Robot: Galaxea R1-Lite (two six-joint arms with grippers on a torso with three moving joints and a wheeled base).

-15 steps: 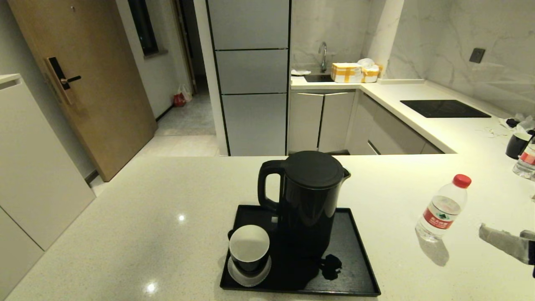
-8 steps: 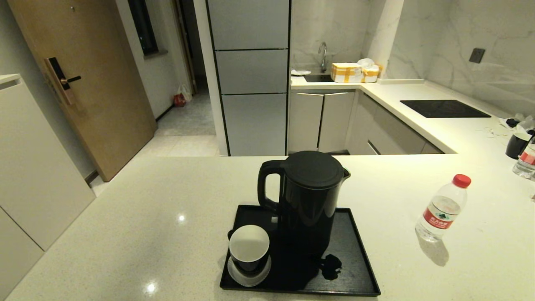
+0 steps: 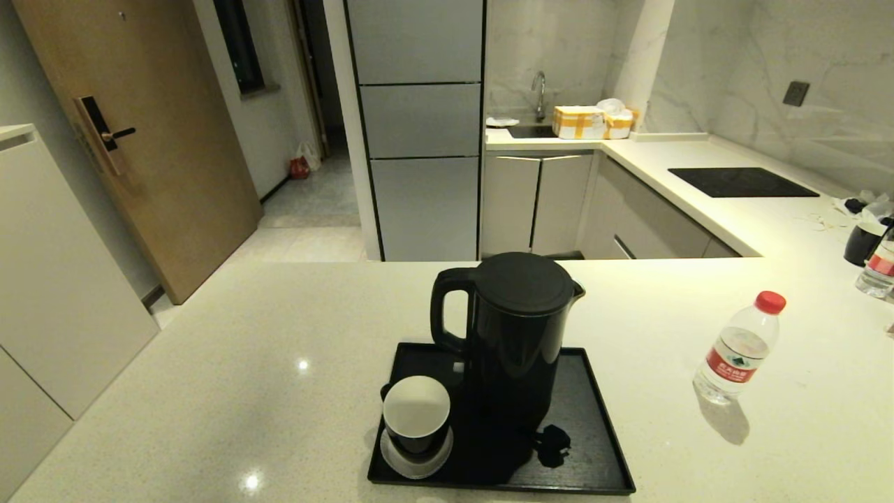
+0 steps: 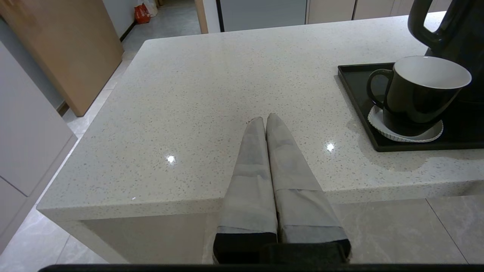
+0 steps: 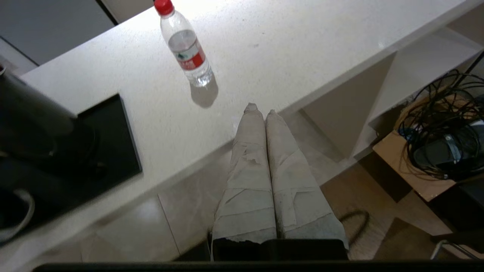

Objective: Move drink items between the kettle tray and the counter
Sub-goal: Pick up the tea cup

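Observation:
The clear water bottle with red cap stands upright on the cream counter, right of the black kettle tray. The black cup, white inside, sits on a white saucer in the tray's front left corner, beside the tall black kettle. Neither gripper shows in the head view. My left gripper is shut and empty near the counter's front edge, left of the cup. My right gripper is shut and empty at the counter's front edge, short of the bottle.
A second black cup and a second bottle stand at the far right of the counter. A black cooktop lies further back. Below the counter's right end sits a box of cables.
The right gripper, seen at the right edge of the head view a second ago, has drawn back out of that view. The bottle, cup and tray have not moved.

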